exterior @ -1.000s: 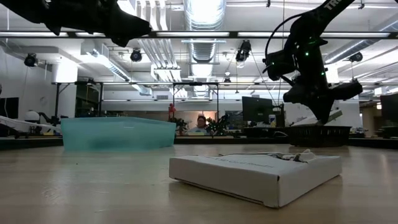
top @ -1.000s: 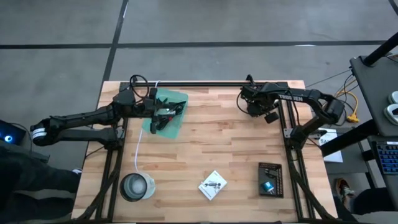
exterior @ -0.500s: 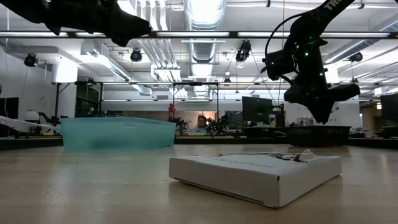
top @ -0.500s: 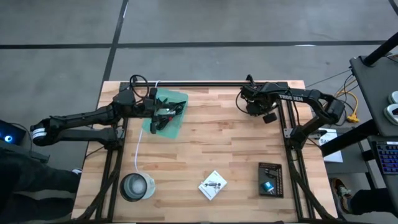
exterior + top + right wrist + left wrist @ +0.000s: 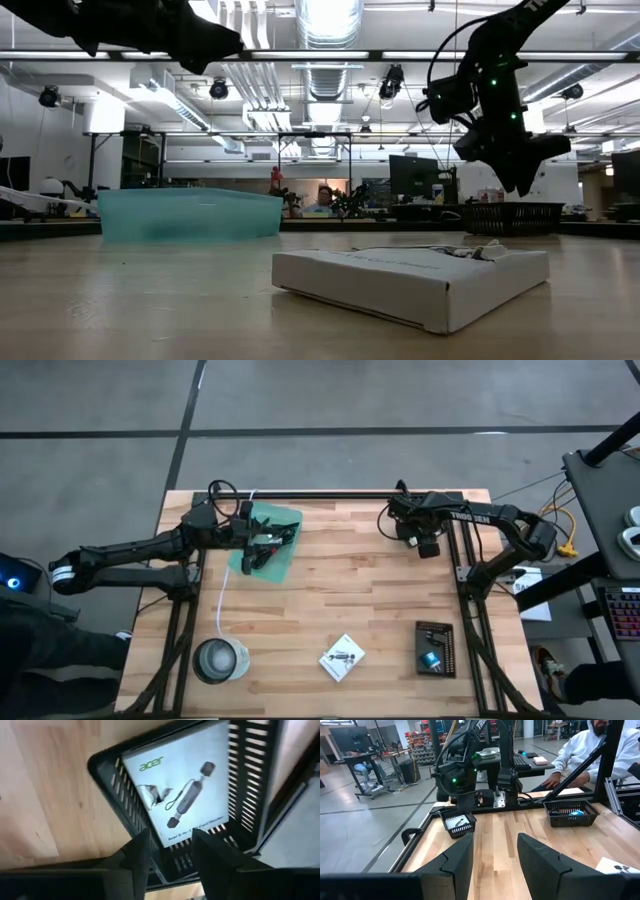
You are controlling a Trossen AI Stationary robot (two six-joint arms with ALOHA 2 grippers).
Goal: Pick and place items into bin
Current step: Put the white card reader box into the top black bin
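- White card nearest: the front packet (image 5: 343,657) lies flat and alone on the worktop (image 5: 330,595). The bowl (image 5: 198,660) is well to its left and the front basket (image 5: 425,628) to its right.
- A cord (image 5: 224,595) runs from the bowl towards the far left.
- Farther back on the left, the left pincer (image 5: 262,545) hovers over the teal bin (image 5: 275,565), which holds dark items. Its fingers are apart with nothing between them, so this arm looks to be waiting.
- At the far right, the right pincer (image 5: 427,541) hangs above the far basket (image 5: 107,775). Its fingers are spread and empty.
- An acer packet (image 5: 185,785) lies flat inside that basket, with a small silvery piece (image 5: 149,795) on it.
- Step, as I judge it: the right arm is at the basket, either letting go or about to grasp. The frames do not settle which.
- Next move, likely: go for the front packet. It lies flat, so the fingers need an edge to grip.
- Only the wrist views show what is in the far basket. From above, the arm covers it.
- The low view shows the right pincer (image 5: 515,170) clear above that basket, and the front packet (image 5: 410,280) sitting flat.
- The left wrist view looks between the left pincer's (image 5: 495,840) fingers and across the worktop to the right arm. It also shows a person in white seated beyond the table.
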